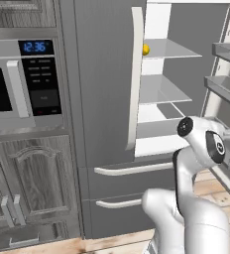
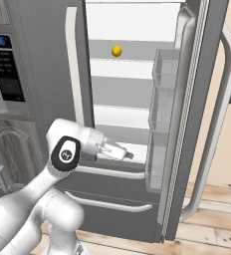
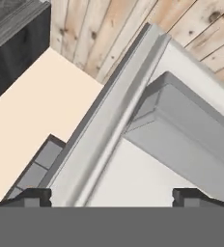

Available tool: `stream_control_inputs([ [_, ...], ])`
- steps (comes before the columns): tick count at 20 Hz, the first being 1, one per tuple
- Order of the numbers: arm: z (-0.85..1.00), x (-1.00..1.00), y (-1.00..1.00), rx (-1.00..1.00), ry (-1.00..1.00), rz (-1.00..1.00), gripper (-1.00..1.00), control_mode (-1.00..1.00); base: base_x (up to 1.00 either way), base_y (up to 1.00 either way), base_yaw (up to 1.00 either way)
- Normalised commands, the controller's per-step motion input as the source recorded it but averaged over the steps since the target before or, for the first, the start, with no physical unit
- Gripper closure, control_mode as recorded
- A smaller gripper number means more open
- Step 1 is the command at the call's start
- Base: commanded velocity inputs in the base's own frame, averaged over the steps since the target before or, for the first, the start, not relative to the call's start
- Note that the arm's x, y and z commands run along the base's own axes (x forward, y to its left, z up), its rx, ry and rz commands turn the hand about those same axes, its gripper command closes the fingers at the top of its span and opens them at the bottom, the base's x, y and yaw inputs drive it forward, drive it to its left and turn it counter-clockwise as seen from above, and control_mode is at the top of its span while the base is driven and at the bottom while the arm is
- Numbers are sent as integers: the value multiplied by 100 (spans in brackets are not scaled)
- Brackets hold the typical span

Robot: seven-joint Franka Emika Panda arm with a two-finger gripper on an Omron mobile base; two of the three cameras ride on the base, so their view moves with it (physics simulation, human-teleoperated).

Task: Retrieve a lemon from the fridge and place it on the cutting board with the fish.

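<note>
Kitchen: wood plank floor (image 2: 217, 219), dark wood-grain cabinets (image 1: 32, 188), silver microwave w/ blue clock (image 1: 36, 47) off to the side.
Fridge: tall grey fridge w/ long white handles (image 1: 104, 89); right door (image 2: 197, 114) swung open, left door shut.
Lemon: small bright yellow round lemon (image 2: 116, 51) sits on an upper clear shelf (image 1: 169, 48), high above the gripper and deeper in.
Gripper: white arm's two-finger gripper (image 2: 122, 153) is low, near the bottom of the open part, just above the top drawer handle (image 2: 112, 173); dark fingertips (image 3: 34, 197) stand wide apart, nothing between them.
Risk 1: arm must go up a lot; could bump a shelf edge or the door bins (image 2: 162, 104) beside it.
Risk 2: lemon is round & smooth, a poke could roll it away or off the shelf.
Risk 3: closing too soon = grabs air.
Board/fish: can't say where.
</note>
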Motion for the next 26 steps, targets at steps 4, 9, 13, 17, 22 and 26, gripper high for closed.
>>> stream_control_inputs([
  [4,-3,24,84,48,-2,-17,-100,-100,0,0,0],
  [9,-29,21,78,33,-17,-48,-100,-100,0,0,0],
  [13,-43,56,24,25,-15,-73,-100,-100,0,0,0],
  [17,-37,46,20,25,-12,-74,-100,-100,0,0,0],
  [22,-29,50,26,18,-21,-74,-100,-100,0,0,0],
  [26,-17,23,49,11,-28,-70,-100,-100,0,0,0],
])
